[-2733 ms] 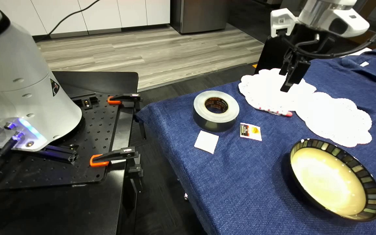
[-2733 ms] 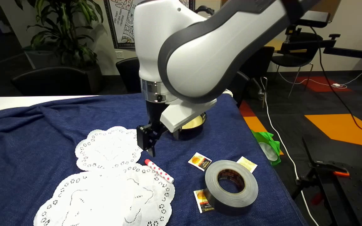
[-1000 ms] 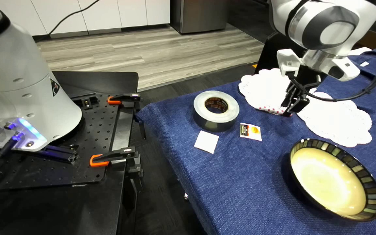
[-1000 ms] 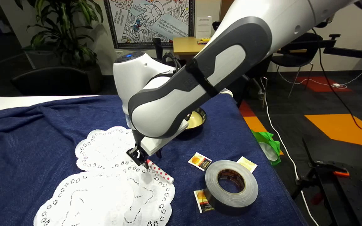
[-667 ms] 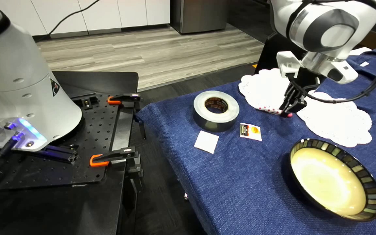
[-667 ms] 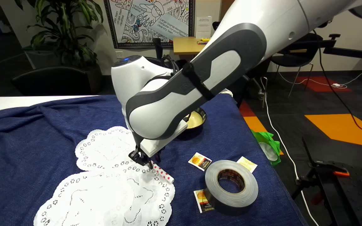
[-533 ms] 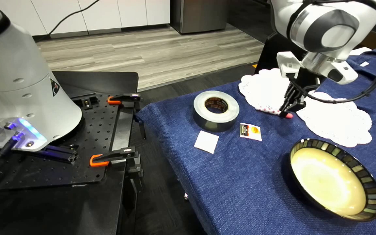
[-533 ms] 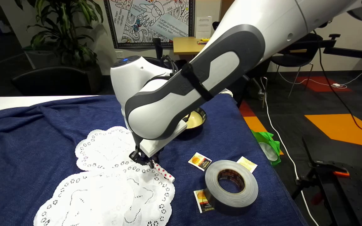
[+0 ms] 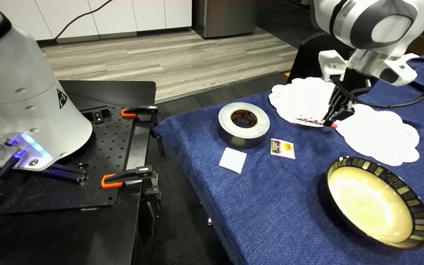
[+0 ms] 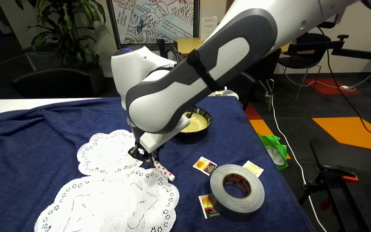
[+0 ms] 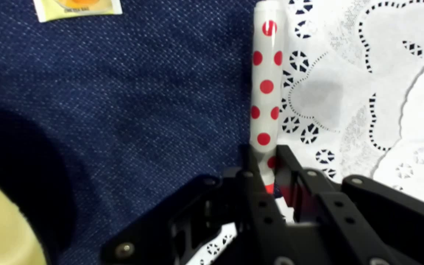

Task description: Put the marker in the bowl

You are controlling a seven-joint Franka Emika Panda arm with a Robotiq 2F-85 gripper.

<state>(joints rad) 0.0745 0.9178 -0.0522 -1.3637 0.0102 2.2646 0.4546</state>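
The marker [image 9: 310, 119], white with red dots and a reddish-pink end, is held near that pink end by my gripper [image 9: 329, 123]. In the wrist view the dotted body of the marker [image 11: 267, 87] extends up and away from my gripper [image 11: 264, 156], whose black fingers press on both its sides. It seems raised a little above the cloth and the doily's edge. The bowl [image 9: 366, 206], cream-yellow inside with a dark patterned rim, stands apart from the gripper. Part of the bowl [image 11: 2, 224] shows at the wrist view's lower left; the arm partly covers the bowl [image 10: 197, 124] in an exterior view.
White lacy doilies [image 9: 300, 99] lie under and beside the gripper on the blue cloth [image 9: 271, 206]. A roll of grey tape [image 9: 244, 133] sits near the cloth's edge, with a printed packet [image 9: 282, 148] and a pale packet [image 9: 233, 160] close by.
My gripper has come down to the marker and shut on it near the pink end. In the last half second both have shifted slightly up off the table.
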